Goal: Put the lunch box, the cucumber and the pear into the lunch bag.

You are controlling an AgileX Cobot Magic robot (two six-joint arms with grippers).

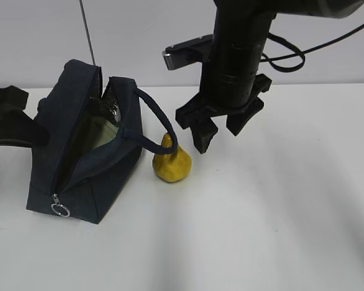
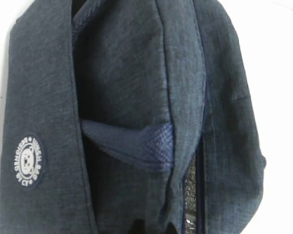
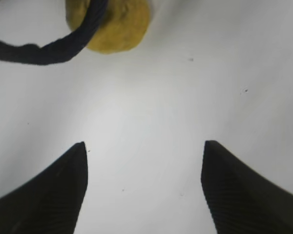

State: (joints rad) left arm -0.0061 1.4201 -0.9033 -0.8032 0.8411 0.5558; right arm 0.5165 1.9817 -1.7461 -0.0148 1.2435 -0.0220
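The right gripper (image 1: 221,134) hangs with jaws spread wide, empty, above the table (image 1: 279,206) near the pear (image 1: 171,162). The pear touches the unzipped bag (image 1: 85,151), under its handle (image 1: 155,121). The left gripper is pressed together beside the bag.

1 lunch bag (image 1: 85,163), 1 pear (image 1: 171,162), 2 pincers (image 1: 223,130).

A plain white table (image 1: 279,230) lay under me, smooth and matte, with a few tiny dark specks on it. Behind its far edge stood a pale grey wall (image 1: 139,30), bare and evenly lit. The light was soft and came from above, laying broad, faint shadows across the tabletop.
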